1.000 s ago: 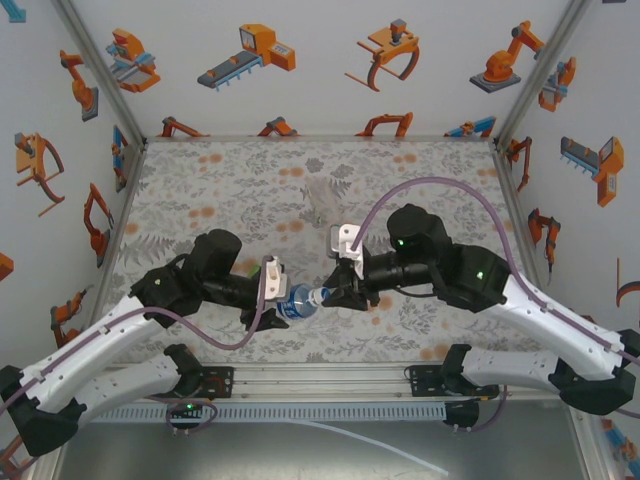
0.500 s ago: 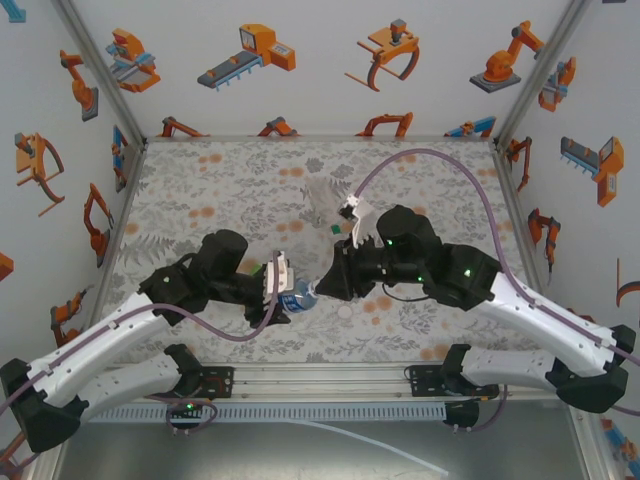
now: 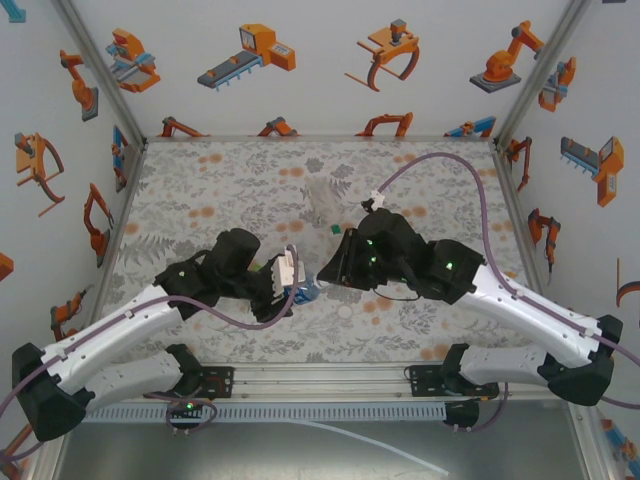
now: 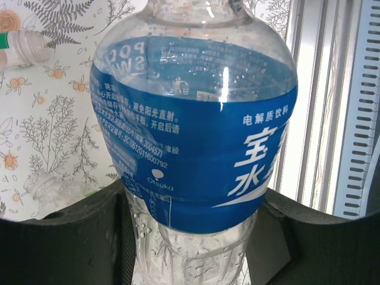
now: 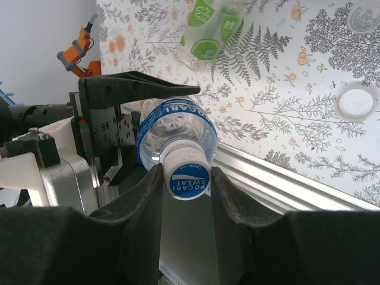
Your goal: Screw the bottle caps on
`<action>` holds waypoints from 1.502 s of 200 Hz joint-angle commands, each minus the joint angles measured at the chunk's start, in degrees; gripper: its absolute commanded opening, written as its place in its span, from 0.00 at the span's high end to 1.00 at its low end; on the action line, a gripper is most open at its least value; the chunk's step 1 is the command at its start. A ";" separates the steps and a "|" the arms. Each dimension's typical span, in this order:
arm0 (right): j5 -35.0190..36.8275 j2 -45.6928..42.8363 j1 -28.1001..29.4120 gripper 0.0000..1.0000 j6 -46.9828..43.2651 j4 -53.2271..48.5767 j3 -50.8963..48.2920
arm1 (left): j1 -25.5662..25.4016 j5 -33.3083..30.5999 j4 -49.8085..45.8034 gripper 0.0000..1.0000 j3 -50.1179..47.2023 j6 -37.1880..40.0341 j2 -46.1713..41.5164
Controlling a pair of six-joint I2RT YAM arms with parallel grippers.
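The bottle with the blue label [image 4: 190, 130] is held off the table between both arms [image 3: 303, 293]. My left gripper [image 4: 190, 243] is shut on its clear lower body, one finger on each side. Its whitish-blue bottle cap [image 5: 189, 176] sits on the neck, and my right gripper [image 5: 187, 173] is shut on that cap. From above, the left gripper [image 3: 291, 285] and the right gripper [image 3: 320, 281] face each other across the bottle. A green-labelled bottle [image 5: 208, 29] lies on the table behind them, with no cap on its neck. A white cap [image 5: 355, 103] lies loose on the floral cloth.
A colourless bottle [image 4: 44, 190] lies on the cloth beside the left fingers. The aluminium rail [image 3: 320, 375] runs along the table's near edge, just below the held bottle. Printed walls close in the back and both sides.
The right wrist has rolled round on the cap, its white mount swinging up and to the right. Both arms and the bottle have shifted slightly. Both grips have held.
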 commanded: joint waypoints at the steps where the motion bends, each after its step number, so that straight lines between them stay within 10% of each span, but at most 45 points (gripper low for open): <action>1: 1.11 1.92 0.47 0.98 1.23 -3.96 0.43 | -1.03 8.01 10.94 1.00 1.35 0.93 -1.85; 47: 1.46 -0.47 0.42 0.56 -9.60 -1.36 1.89 | -1.03 11.50 11.57 1.00 -1.69 2.70 -4.41; 89: 1.14 -4.01 0.34 0.41 -20.80 -0.11 4.17 | -1.03 11.21 10.17 1.00 -1.60 2.24 -4.64; 212: -25.28 -14.95 0.36 0.44 -80.03 6.60 -1.97 | -1.03 16.99 8.23 1.00 0.59 1.45 -3.66; 300: -28.56 -12.63 0.46 0.53 -86.53 12.01 -3.03 | -1.03 18.31 8.13 1.00 1.01 0.48 -2.67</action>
